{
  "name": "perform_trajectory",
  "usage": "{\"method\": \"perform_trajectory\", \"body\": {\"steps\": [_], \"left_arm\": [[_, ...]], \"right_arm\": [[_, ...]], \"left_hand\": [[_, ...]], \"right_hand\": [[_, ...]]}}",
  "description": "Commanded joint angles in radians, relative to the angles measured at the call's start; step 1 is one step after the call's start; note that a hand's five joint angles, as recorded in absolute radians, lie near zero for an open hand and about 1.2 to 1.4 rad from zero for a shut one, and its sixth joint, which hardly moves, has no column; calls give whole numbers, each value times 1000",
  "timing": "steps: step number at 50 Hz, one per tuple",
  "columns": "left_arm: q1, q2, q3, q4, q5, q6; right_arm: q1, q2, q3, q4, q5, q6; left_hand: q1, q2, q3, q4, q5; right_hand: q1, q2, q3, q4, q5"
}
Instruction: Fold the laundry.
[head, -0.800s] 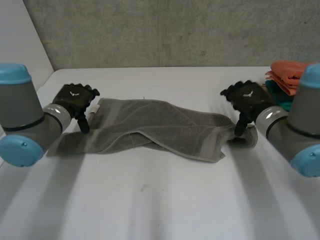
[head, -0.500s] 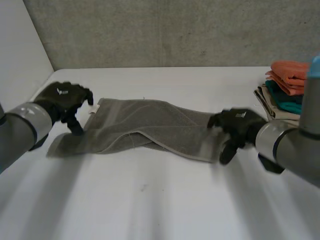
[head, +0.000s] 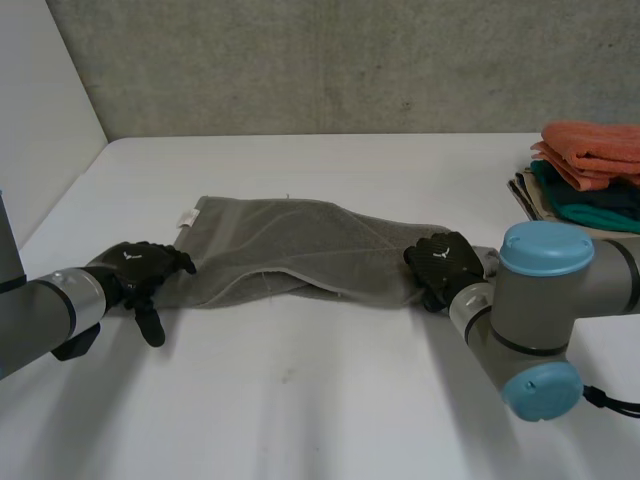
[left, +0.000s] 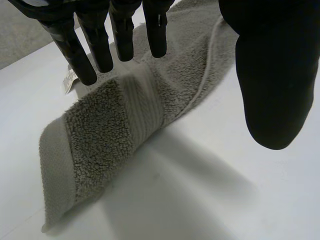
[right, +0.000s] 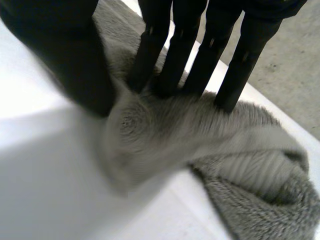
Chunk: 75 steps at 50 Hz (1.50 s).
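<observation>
towel: a grey terry towel (head: 300, 250) is laid twisted lengthwise across the middle of the white table (head: 330, 400)
left hand (head: 135, 272): held at the towel's left end; fingers (left: 122, 35) kept straight, spread wide of the thumb, over the corner; nothing is gripped
right hand (head: 443, 262): set on the towel's right end; a bunch of pile is pinched between thumb and straight fingertips (right: 172, 75)
stack: folded orange, teal and beige cloths (head: 590, 165) are piled at the table's right edge, apart from the towel
</observation>
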Motion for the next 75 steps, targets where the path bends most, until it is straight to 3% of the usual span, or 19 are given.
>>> {"method": "perform_trajectory", "body": {"steps": [1, 10, 17, 21, 27, 31, 33, 45, 48, 49, 50, 59, 66, 68, 75], "left_arm": [[6, -53, 33, 54, -5, 12], [21, -134, 82, 88, -11, 113], [31, -171, 113, 94, -11, 155], [32, -174, 124, 108, -3, 150], [20, -214, 162, 142, -14, 169], [9, -272, 231, 142, -26, 212], [3, -290, 260, 134, -34, 224], [-41, -435, 559, -5, -108, 233], [-55, -485, 651, -53, -135, 235], [-63, -500, 688, -71, -150, 233], [-66, -507, 703, -79, -160, 233], [-58, -354, 627, -72, -172, 181], [-31, -100, 365, -47, -72, 106], [-23, -44, 279, -48, -43, 107], [1, 58, 82, -68, 7, 118]], "right_arm": [[-6, -10, -10, -69, 6, -19], [-27, -252, 18, -72, -33, 13], [-72, -318, -23, -8, -80, 56], [-95, -317, -65, 83, -106, 53], [-113, -294, -105, 238, -142, 21], [-118, -249, -118, 264, -142, -16], [-120, -232, -122, 262, -142, -28], [-124, -148, -177, 210, -93, -56], [-115, -139, -186, 174, -79, -59], [-104, -133, -191, 155, -71, -62], [-101, -130, -192, 148, -66, -62], [-90, -103, -214, 118, -19, -63], [-100, -105, -214, 118, -19, -63], [-101, -103, -215, 117, -20, -65], [-103, -84, -241, 118, -16, -65]], "left_hand": [[-35, -19, -22, -15, -4], [-3, 13, 10, 18, 28], [21, 37, 33, 41, 51], [141, 157, 154, 161, 172], [425, 442, 438, 446, 456], [964, 981, 977, 985, 995], [1097, 1113, 1110, 1118, 1128], [1069, 1085, 1082, 1089, 1100], [513, 529, 526, 533, 544], [119, 135, 131, 139, 150], [-2, 15, 11, 19, 29], [144, 160, 157, 164, 175], [197, 213, 209, 217, 228], [334, 350, 347, 354, 365], [514, 530, 527, 534, 545]], "right_hand": [[345, 337, 350, 353, 350], [345, 337, 350, 353, 350], [345, 337, 350, 353, 350], [345, 337, 350, 353, 350], [345, 337, 350, 353, 350], [345, 337, 350, 353, 350], [345, 337, 350, 353, 350], [345, 337, 350, 353, 350], [345, 337, 350, 353, 350], [345, 337, 350, 353, 350], [345, 337, 350, 353, 350], [345, 337, 350, 353, 350], [345, 337, 350, 353, 350], [345, 337, 350, 353, 350], [345, 337, 350, 353, 350]]}}
